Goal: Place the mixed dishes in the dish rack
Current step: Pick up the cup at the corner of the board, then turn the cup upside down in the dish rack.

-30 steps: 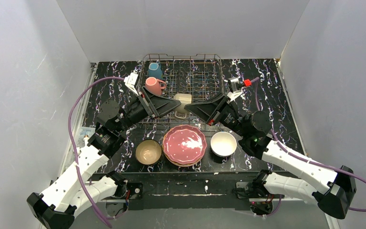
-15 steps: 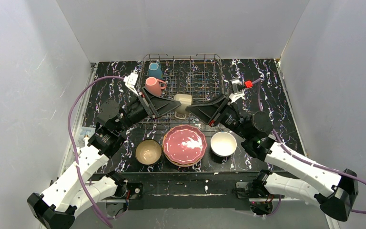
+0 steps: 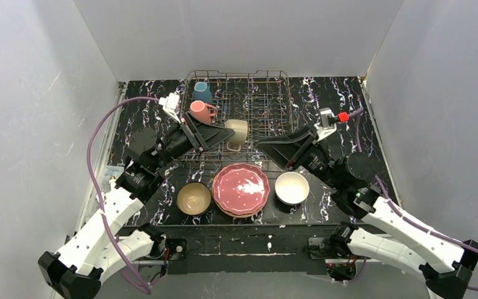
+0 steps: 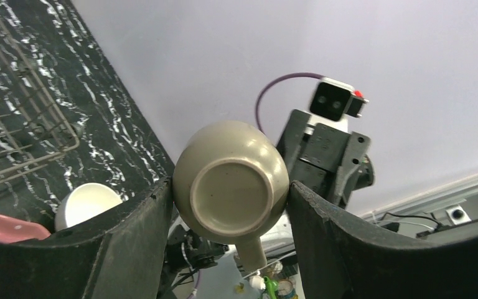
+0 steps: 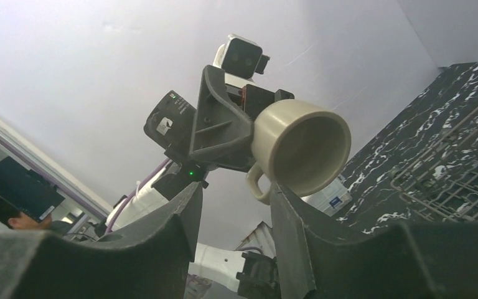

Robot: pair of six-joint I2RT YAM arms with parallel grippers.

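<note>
The left hand is clenched on the olive-grey mug. It holds the mug in the air over the near part of the dish rack. The mug lies on its side, with its base toward the left wrist camera, its mouth facing right and its handle pointing to the front. In the left wrist view the two fingers press on either side of the mug's body.

A second ago both hands met at this mug. Now only the left one has it, and the mug sits slightly farther left and back.

Behind the left hand, the teal mug and the pink mug stand in the rack's left end, where they were before.

On the counter in front of the rack, the row is unchanged. The tan bowl is on the left. In the middle the pink plate lies on top of an orange plate. The white bowl is on the right.

The right hand has let go and drawn back to the right, so there is now a clear gap between its fingertips and the mug. Its jaws stand apart with nothing between them. From the right wrist view the mug's open mouth shows beyond them, apart from the fingers. The right arm has also swung outward since the earlier frames.
</note>
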